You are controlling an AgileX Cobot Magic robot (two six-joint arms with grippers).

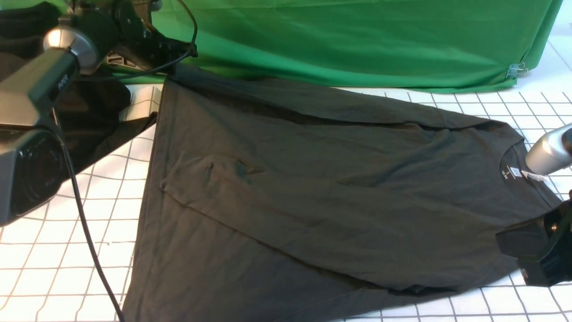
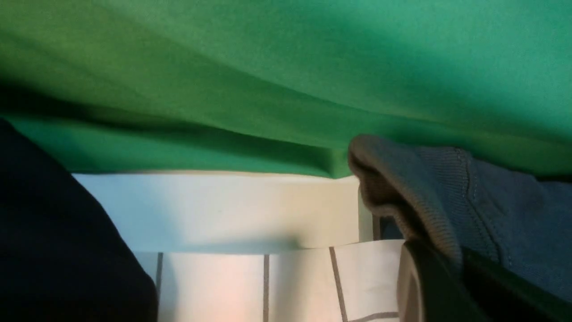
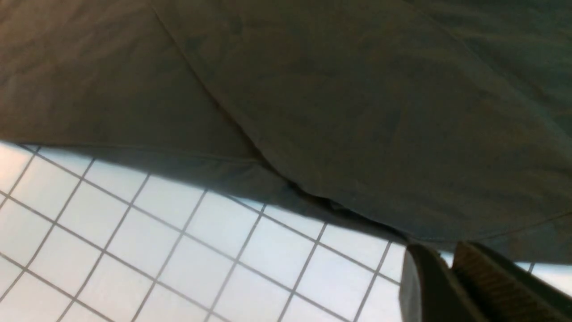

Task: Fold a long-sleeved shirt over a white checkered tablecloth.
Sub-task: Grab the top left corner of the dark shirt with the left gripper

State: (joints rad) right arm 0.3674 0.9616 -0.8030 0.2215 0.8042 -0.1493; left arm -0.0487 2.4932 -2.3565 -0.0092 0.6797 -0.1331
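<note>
The long-sleeved shirt [image 1: 335, 188] lies spread across the white checkered tablecloth [image 1: 53, 250], dark charcoal, its collar and white neck label [image 1: 514, 172] to the right. My left gripper [image 1: 190, 50] is at the shirt's far left corner. In the left wrist view its jaws [image 2: 451, 255] are shut on a ribbed cuff [image 2: 424, 192] of the shirt. My right gripper [image 1: 507, 239] sits at the shirt's near right edge. Its jaws [image 3: 440, 252] are closed with the tips empty, well above the near edge of the shirt [image 3: 357, 112], which lies flat on the tablecloth [image 3: 178, 250].
A plain green cloth [image 1: 357, 40] hangs along the back, held by a binder clip [image 1: 516, 70]. A blacker garment [image 1: 89, 116] lies at the far left behind my left arm. A cable [image 1: 89, 241] crosses the near left squares.
</note>
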